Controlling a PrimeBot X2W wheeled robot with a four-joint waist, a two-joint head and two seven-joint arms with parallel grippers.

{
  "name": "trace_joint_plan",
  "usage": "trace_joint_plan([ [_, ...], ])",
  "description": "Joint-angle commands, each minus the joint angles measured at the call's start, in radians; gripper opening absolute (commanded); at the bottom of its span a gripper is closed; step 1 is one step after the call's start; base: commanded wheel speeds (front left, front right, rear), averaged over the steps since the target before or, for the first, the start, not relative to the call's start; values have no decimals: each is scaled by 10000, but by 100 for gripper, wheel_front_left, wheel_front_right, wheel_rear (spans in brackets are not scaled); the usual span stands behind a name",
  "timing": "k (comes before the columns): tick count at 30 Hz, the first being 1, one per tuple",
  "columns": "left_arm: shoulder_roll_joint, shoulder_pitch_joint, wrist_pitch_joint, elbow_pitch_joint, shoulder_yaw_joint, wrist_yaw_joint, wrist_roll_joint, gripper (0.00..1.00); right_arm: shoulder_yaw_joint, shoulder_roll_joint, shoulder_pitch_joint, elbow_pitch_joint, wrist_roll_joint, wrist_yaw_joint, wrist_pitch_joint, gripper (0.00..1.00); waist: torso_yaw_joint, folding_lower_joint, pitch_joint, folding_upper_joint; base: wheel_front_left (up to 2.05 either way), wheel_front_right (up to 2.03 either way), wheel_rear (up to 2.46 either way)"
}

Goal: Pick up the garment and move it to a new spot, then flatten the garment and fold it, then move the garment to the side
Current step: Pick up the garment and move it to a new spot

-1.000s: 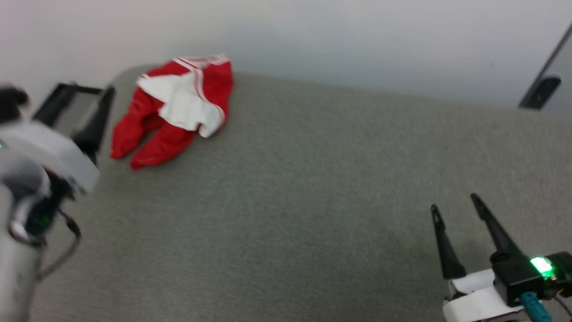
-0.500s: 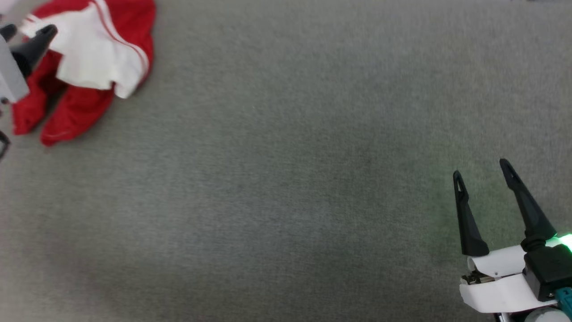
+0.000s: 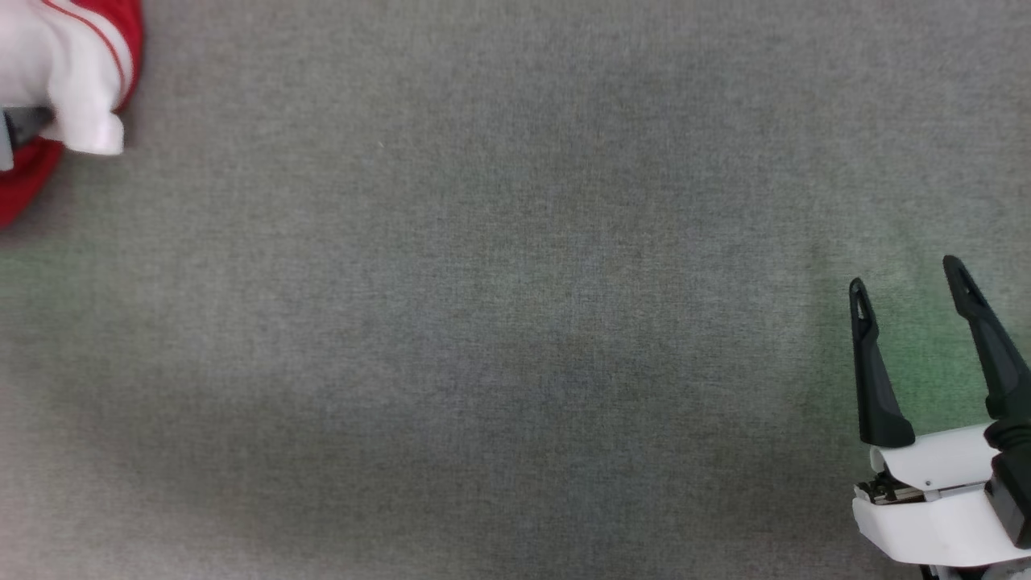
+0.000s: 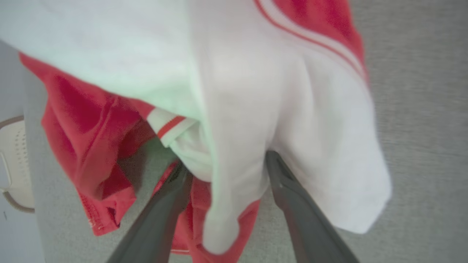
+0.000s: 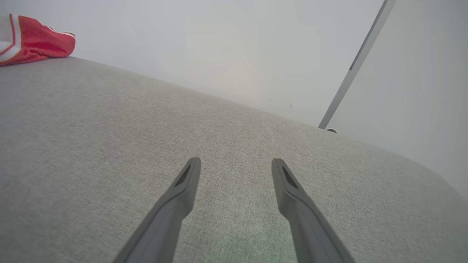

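Note:
The garment (image 4: 256,109) is a crumpled heap of red cloth with white sleeves and red-striped trim. It lies on the grey fabric surface (image 3: 515,322), at the top left corner of the head view (image 3: 72,72) and far off to the left in the right wrist view (image 5: 36,40). My left gripper (image 4: 226,164) is open. Its two dark fingers straddle a hanging white fold. My right gripper (image 3: 906,275) stands open over bare surface at the lower right, far from the garment. Nothing is between its fingers (image 5: 182,193).
The grey surface ends at a pale wall (image 5: 219,54) behind the garment. A slanted metal bar (image 5: 351,69) runs down the wall at the right. A white perforated object (image 4: 11,164) sits below the surface's edge beside the garment.
The head camera has tipped down, so the garment slid to the picture's top left. My left gripper went from beside the garment into its white fold, still open. The right gripper stays open.

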Motion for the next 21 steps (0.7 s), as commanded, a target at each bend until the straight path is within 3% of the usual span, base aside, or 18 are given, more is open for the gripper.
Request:
trace_joint_plan([
  [1, 5, -261, 79, 185, -117, 142, 180, 100, -21, 8, -4, -174, 26, 1, 89, 100, -134, 0, 497, -1, 0, 0, 0],
  [9, -943, -132, -152, 1581, -42, 691, -144, 100, -11, 92, -153, -489, 19, 1, 241, 100, -204, 0, 1048, -1, 0, 0, 0],
  [10, -1050, -114, -182, 1733, -19, 695, -197, 27, -26, 107, -157, -471, 16, 1, 244, 100, -201, 0, 1056, -1, 0, 0, 0],
  [11, -1137, -124, -292, 1871, 47, 718, -267, 0, -43, 129, -163, -446, 19, 1, 241, 100, -192, 0, 1049, -1, 0, 0, 0],
  [21, -960, -1217, -1710, 2121, 476, 382, -405, 0, 162, 284, -401, 482, 298, 1, -130, 100, -139, 0, -33, -1, 0, 0, 0],
])
